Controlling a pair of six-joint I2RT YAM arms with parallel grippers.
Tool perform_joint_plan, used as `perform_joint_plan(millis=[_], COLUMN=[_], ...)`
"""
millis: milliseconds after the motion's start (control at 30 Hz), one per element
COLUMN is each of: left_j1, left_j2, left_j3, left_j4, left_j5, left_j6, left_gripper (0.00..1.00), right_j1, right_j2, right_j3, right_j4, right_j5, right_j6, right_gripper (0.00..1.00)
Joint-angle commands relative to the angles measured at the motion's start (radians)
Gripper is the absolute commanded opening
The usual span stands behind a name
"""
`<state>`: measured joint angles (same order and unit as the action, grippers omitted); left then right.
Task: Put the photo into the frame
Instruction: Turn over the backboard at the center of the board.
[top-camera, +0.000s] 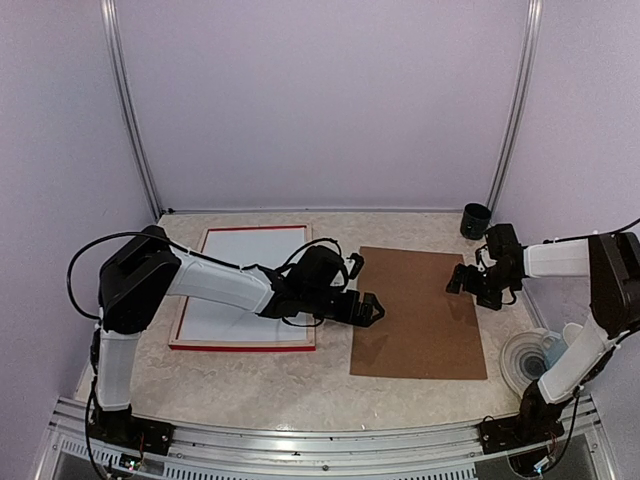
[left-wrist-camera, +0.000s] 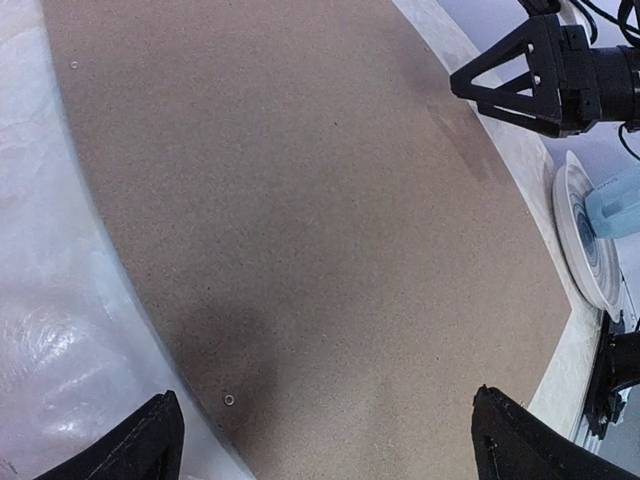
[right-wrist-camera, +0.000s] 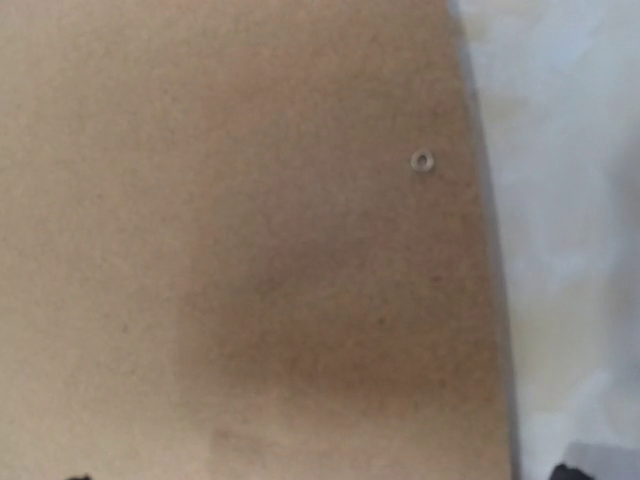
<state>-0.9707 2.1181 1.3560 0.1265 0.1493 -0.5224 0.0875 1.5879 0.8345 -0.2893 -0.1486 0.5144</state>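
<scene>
The red frame (top-camera: 243, 345) lies flat at the left with a plain white sheet (top-camera: 245, 285) filling it. No picture of autumn trees shows in any view. The brown hardboard panel (top-camera: 420, 312) lies to its right. My left gripper (top-camera: 368, 308) hovers over the panel's left edge. In the left wrist view it (left-wrist-camera: 325, 450) is wide open and empty above the panel (left-wrist-camera: 300, 200). My right gripper (top-camera: 463, 281) sits low over the panel's right edge. In the right wrist view the panel (right-wrist-camera: 250, 250) is very close and blurred, and only dark fingertips (right-wrist-camera: 592, 470) show at the bottom corners, spread apart.
A black cup (top-camera: 476, 220) stands at the back right. A white plate (top-camera: 522, 362) with a pale blue thing on it sits at the right near edge, also in the left wrist view (left-wrist-camera: 580, 250). Metal posts stand at both back corners.
</scene>
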Motion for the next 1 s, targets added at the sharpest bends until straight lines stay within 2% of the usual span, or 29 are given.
perform_joint_plan(millis=[0,600,967], left_j1=[-0.007,-0.007,-0.008], left_j2=[0.048,0.119,0.126], left_j3=[0.050,0.093,0.069], left_j4=[0.038,-0.002,-0.014], left_j5=[0.067,0.053,0.045], left_j6=[-0.013,-0.028,-0.040], left_gripper=[0.99,0.99,0.99], right_j1=[-0.014,-0.015,-0.028], right_j2=[0.018,0.024,0.026], right_j3=[-0.011,-0.020,-0.024], right_j4=[0.015,0.020,0.024], right_j5=[-0.005,-0.013,-0.073], right_j6=[0.002,-0.001,-0.002], right_gripper=[0.99,0.99,0.99])
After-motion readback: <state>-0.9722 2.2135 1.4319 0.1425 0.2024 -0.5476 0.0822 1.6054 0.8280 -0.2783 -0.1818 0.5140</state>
